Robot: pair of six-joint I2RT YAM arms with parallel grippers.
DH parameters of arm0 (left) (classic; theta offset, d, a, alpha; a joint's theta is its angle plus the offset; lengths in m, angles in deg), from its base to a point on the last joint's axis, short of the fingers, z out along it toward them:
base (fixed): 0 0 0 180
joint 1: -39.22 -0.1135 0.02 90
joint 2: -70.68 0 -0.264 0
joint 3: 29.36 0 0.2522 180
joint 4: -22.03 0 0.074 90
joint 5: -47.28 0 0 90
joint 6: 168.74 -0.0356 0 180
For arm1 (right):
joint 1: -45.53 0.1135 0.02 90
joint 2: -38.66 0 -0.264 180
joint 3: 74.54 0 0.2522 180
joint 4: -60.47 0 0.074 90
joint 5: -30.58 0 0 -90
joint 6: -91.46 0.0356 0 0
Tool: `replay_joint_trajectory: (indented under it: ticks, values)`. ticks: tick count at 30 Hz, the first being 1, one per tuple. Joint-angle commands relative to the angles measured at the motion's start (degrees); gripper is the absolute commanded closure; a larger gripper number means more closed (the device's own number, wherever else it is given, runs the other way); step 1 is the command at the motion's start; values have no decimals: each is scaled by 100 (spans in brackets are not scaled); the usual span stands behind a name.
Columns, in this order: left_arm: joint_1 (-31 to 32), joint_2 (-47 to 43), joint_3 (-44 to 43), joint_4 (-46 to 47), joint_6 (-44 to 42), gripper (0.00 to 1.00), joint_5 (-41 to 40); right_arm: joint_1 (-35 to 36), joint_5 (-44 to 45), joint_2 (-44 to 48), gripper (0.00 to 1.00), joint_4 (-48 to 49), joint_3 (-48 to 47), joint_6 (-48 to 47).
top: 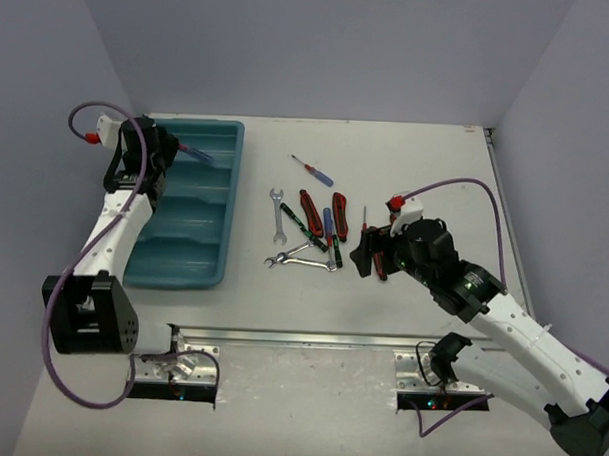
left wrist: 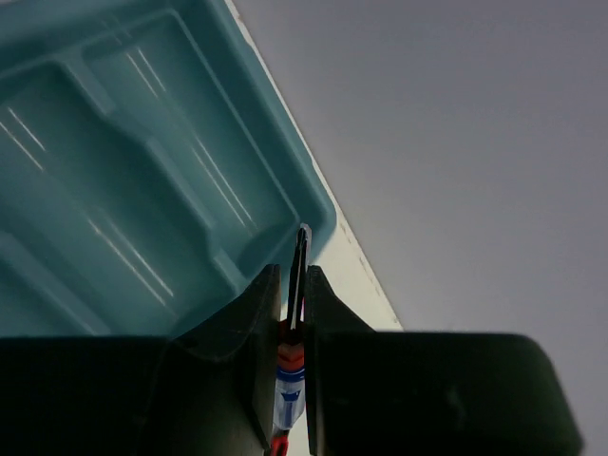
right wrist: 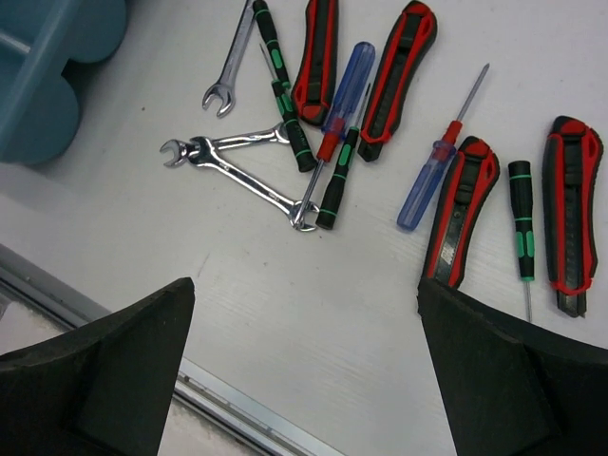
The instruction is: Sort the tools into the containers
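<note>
The teal tray (top: 184,246) lies at the left, also seen in the left wrist view (left wrist: 142,161). My left gripper (top: 175,149) hovers over the tray's far compartment, shut on a blue-and-red screwdriver (left wrist: 289,380), whose shaft points at the tray's far corner. The remaining tools lie mid-table: silver wrenches (right wrist: 242,171), red-and-black handled tools (right wrist: 397,76), blue screwdrivers (right wrist: 425,185), black-green screwdrivers (right wrist: 285,95). One blue-red screwdriver (top: 315,170) lies apart, farther back. My right gripper (right wrist: 304,285) is open and empty above the table, at the right end of the pile.
A metal rail (top: 311,340) runs along the table's near edge. The tray's corner (right wrist: 47,66) shows at the upper left of the right wrist view. Grey walls enclose the table on the left, back and right.
</note>
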Motion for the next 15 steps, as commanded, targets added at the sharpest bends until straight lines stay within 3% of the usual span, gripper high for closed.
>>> replay_joint_trajectory:
  ticks: [1,8,12,15]
  values:
    - [-450,891,-492,1250,359,100,-454,-11,-381,-357,1,118,-267,-106]
    - [-737,2935,-1317,2660,221,100,108,-4,-661,-678,1,232,-312,-200]
    - [-746,3678,-1570,3500,217,100,115,-2,-641,-743,1,272,-185,-224]
    - [-737,4270,-2031,3520,210,100,242,-2,-593,-859,1,283,-144,-227]
